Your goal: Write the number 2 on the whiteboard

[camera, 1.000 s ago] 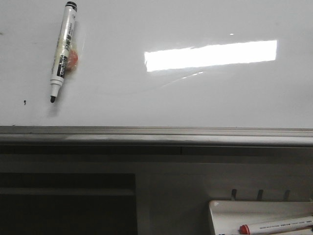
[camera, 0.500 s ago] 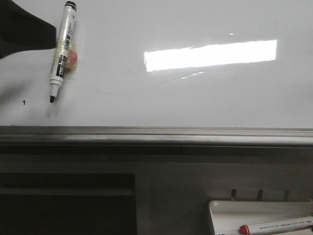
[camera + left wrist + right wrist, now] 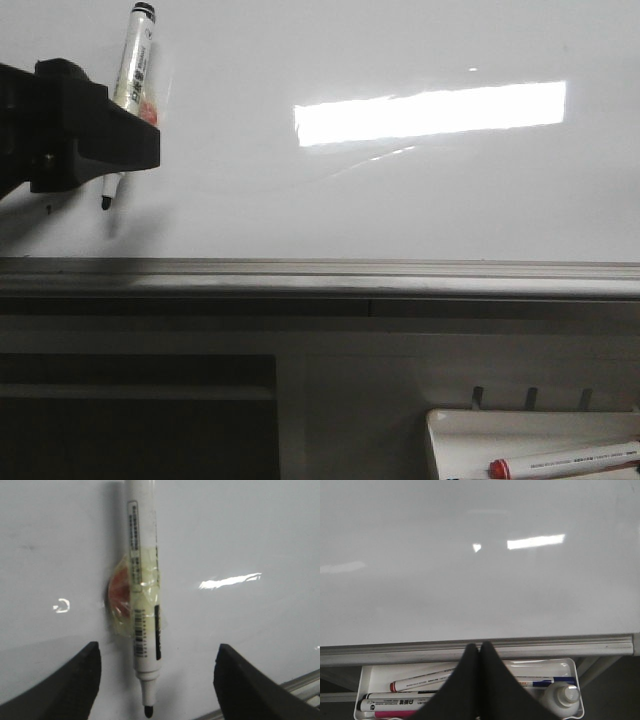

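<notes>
At the upper left of the front view, one black-tipped marker (image 3: 131,95) lies against the whiteboard (image 3: 400,190), cap end up and tip pointing down, with a small orange-red disc (image 3: 150,108) taped to its barrel under yellowish tape. The left gripper (image 3: 95,130) covers the marker's lower barrel there as a dark block entering from the left edge. In the left wrist view its two fingers (image 3: 65,690) stand wide apart, one at each lower corner, with the marker (image 3: 145,605) between them and touching neither; the claw has hold of nothing. No numeral shows on the board: only one tiny black mark (image 3: 50,209) sits low left of the marker tip. One bright rectangle of light (image 3: 430,112) reflects at upper centre. A grey edge rail (image 3: 320,275) runs along the board's lower edge.

In the right wrist view the right gripper (image 3: 480,652) has its two fingers pressed together, empty, in front of the rail. Behind them one white tray (image 3: 567,670) holds five markers that I can count and one white-capped bottle (image 3: 565,696). The front view shows the tray (image 3: 450,430) at lower right with one red-capped marker (image 3: 560,462).
</notes>
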